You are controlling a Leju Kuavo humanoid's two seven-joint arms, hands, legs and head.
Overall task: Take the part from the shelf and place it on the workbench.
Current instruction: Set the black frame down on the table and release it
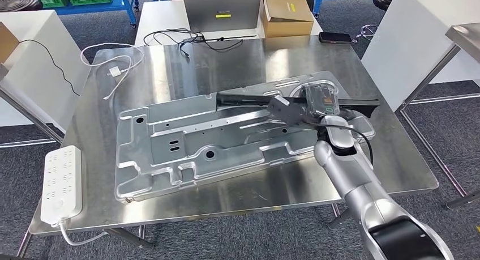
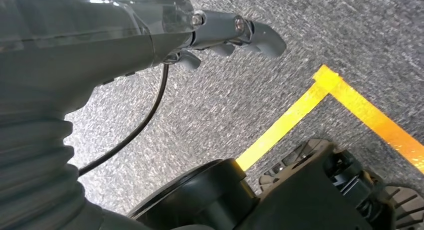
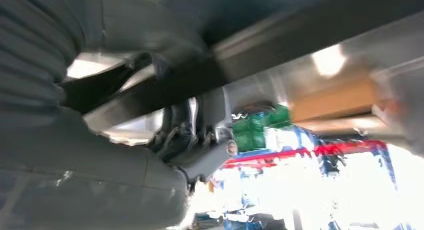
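A long black part (image 1: 243, 97) stretches across the far right end of a large pressed metal panel (image 1: 187, 141) that lies on the steel workbench (image 1: 238, 67). My right hand (image 1: 317, 101) grips this part near its middle, fingers wrapped over it. I cannot tell whether the part touches the panel. In the right wrist view the dark part (image 3: 165, 89) runs across the picture with my right hand (image 3: 200, 140) curled around it. My left hand (image 2: 235, 34) hangs over the grey carpet with its fingers stretched out and nothing in them.
A white power strip (image 1: 61, 183) lies at the bench's near left corner, a white charger cable (image 1: 113, 70) at the far left. Behind the bench are a laptop (image 1: 222, 9) and a cardboard box (image 1: 286, 15); a phone (image 1: 335, 38) lies on its far right corner. Yellow tape (image 2: 300, 115) marks the floor.
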